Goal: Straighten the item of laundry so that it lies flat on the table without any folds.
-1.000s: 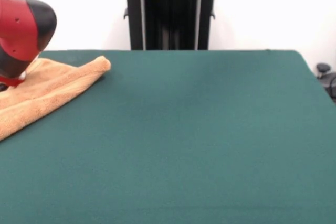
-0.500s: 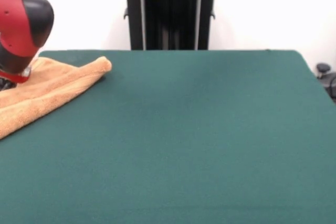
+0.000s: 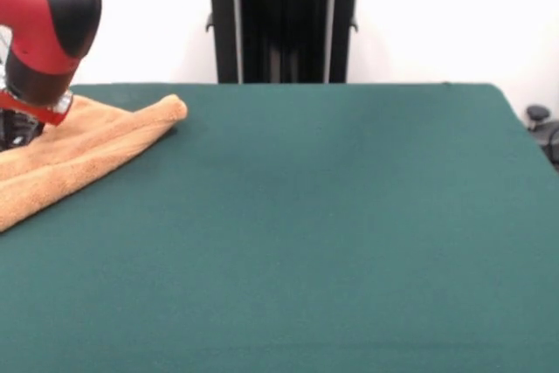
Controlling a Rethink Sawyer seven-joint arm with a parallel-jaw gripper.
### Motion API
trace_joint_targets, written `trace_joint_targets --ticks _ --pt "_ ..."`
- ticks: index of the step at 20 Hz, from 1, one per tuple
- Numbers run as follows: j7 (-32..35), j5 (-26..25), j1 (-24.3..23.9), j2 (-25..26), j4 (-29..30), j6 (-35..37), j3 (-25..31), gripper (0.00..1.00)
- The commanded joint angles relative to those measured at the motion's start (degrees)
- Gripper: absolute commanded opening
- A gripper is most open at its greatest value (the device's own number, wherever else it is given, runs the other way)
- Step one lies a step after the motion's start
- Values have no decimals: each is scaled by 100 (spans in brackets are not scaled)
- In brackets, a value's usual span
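The item of laundry (image 3: pixel 87 150), an orange-tan towel, lies folded over on itself at the far left of the table (image 3: pixel 332 216), and part of it runs off the picture's left edge. Its rolled fold ends in a rounded tip near the table's back edge. The red and black arm (image 3: pixel 48 24) hangs over the towel's left part. Only a dark piece of the gripper (image 3: pixel 16 133) shows below the arm's red ring, right at the left edge, low over or on the towel. Whether it holds the cloth is hidden.
The green table fills the middle and right of the front view. A black pedestal (image 3: pixel 284 19) stands behind the table's back edge at centre. A small dark object (image 3: pixel 540 120) sits off the table's right side.
The arm has risen and shifted a little to the right over the towel. The towel's folded tip has barely moved.
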Motion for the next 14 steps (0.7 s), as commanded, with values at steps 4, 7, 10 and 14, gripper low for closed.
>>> trace_joint_targets --ticks 4,7,10,14 --pt "1187 1430 898 285 1194 209 271 100" --pt "1199 1569 1002 274 1222 120 137 100" --pt "1321 1684 1098 328 1257 -99 -3 100" --pt "1573 1783 1186 559 1214 -454 -137 100"
